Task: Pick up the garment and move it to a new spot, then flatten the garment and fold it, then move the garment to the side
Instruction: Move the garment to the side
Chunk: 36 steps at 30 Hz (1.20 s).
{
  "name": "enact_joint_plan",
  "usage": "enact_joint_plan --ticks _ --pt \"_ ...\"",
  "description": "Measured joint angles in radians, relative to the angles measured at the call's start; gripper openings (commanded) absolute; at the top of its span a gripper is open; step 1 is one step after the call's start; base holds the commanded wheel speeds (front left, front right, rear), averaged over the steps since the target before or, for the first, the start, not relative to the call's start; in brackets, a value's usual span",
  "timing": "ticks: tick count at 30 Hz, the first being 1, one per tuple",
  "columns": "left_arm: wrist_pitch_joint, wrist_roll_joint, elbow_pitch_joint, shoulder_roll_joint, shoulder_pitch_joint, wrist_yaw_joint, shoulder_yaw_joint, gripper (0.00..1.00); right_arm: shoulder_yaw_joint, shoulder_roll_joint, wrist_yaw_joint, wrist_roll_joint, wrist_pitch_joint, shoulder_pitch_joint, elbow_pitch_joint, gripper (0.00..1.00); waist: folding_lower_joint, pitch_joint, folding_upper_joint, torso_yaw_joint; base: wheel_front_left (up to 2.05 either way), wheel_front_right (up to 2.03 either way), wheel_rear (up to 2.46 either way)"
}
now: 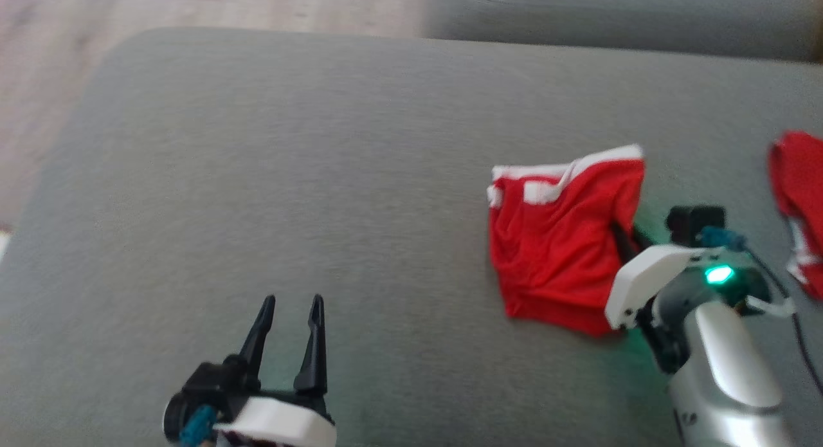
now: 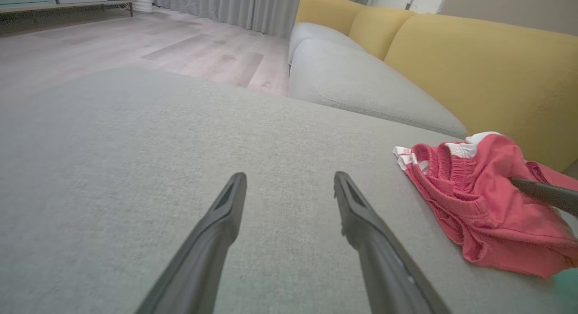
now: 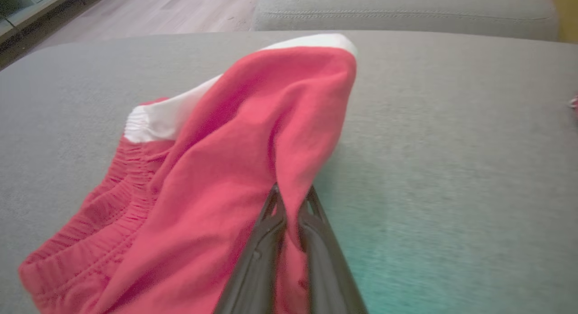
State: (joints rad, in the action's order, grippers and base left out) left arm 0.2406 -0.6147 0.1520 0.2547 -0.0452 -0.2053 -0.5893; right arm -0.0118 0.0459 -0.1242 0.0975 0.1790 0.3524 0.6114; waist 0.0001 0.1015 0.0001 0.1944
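The garment [image 1: 558, 241] is a pair of red shorts with white trim, lying folded on the grey cushion [image 1: 321, 177] right of centre. My right gripper [image 3: 291, 193] is shut on the garment [image 3: 235, 169], pinching a fold of red cloth at its right edge and lifting that edge a little. From the left wrist view the garment [image 2: 478, 201] lies at the right with one dark finger [image 2: 542, 193] of the right gripper against it. My left gripper [image 1: 292, 305] stands open and holds nothing, low at the left over bare cushion, well apart from the shorts.
A second red and white cloth [image 1: 797, 202] lies at the far right edge of the cushion. A grey sofa seat [image 2: 361, 83] with yellow backrests [image 2: 478, 65] stands beyond the cushion. Wooden floor [image 1: 193, 9] lies past the far left edge.
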Motion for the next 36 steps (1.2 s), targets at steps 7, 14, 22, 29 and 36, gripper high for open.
enact_joint_plan --ticks 7,14,22,29,36 --pt "0.000 0.019 -0.014 -0.003 -0.063 0.008 0.000 1.00 0.030 0.041 0.000 -0.055 0.036 0.007 -0.112 0.00 0.0000 0.043 0.0000 -0.164 0.00 0.00 0.00" --pt "-0.001 0.035 -0.016 -0.005 -0.121 0.012 -0.007 1.00 0.025 0.065 0.000 -0.055 0.067 0.008 -0.198 0.00 0.0000 0.098 0.0000 -0.318 0.00 0.00 0.00" --pt "-0.012 0.049 -0.027 -0.001 -0.161 0.012 -0.018 1.00 -0.001 0.072 0.000 -0.053 0.068 0.094 -0.204 0.00 0.0002 0.166 0.0000 -0.384 0.00 0.00 0.00" --pt "-0.021 0.061 -0.047 0.014 -0.163 0.006 -0.018 1.00 0.001 0.205 0.000 -0.069 0.094 0.257 -0.141 0.00 0.0000 0.185 0.0000 -0.321 0.00 0.00 0.00" --pt "-0.025 0.061 -0.069 0.015 -0.163 -0.006 -0.021 1.00 0.027 0.395 0.000 -0.086 0.168 0.312 -0.070 0.00 0.0000 0.212 0.0000 -0.246 0.00 0.00 0.00"
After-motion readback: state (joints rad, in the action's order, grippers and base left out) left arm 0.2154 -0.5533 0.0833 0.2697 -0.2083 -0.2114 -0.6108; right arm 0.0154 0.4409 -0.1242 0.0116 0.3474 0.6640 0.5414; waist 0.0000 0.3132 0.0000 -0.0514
